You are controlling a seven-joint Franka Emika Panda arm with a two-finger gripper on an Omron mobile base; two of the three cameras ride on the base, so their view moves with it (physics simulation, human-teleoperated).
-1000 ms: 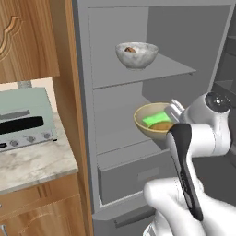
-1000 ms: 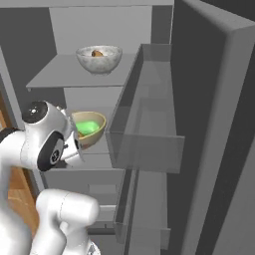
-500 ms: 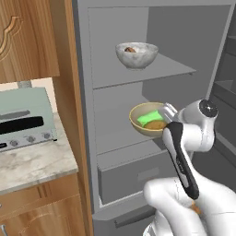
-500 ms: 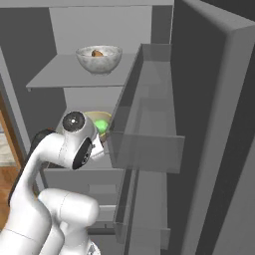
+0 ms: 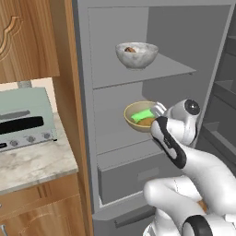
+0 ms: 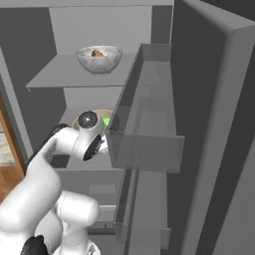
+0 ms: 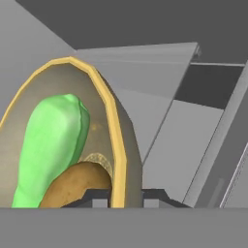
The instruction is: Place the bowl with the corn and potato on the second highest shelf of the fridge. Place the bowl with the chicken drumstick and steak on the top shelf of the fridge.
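Note:
The bowl with the corn and potato (image 5: 138, 116), olive-tan with a gold rim, hangs inside the fridge between two grey boards. The green corn (image 5: 142, 115) and the brown potato (image 5: 147, 122) lie in it. My gripper (image 7: 118, 196) is shut on its rim (image 7: 115, 140), one finger on each side of the wall, with the corn (image 7: 51, 140) and potato (image 7: 77, 186) close by. The second highest shelf (image 5: 120, 150) lies just below the bowl. On the top shelf (image 5: 156, 71) stands a pale marbled bowl (image 5: 136, 54) holding the chicken drumstick (image 6: 97, 53) and the dark steak (image 5: 131, 49).
The open fridge door (image 6: 209, 124) with its grey bin (image 6: 147, 124) stands close on the right. A drawer front (image 5: 133, 175) sits below the shelves. A toaster oven (image 5: 23, 120) rests on the marble counter (image 5: 32, 163) to the left, beyond a wooden panel (image 5: 64, 92).
My arm has reached forward and carried the olive bowl deeper into the fridge over the lower board. The marbled bowl on the upper board has stayed put.

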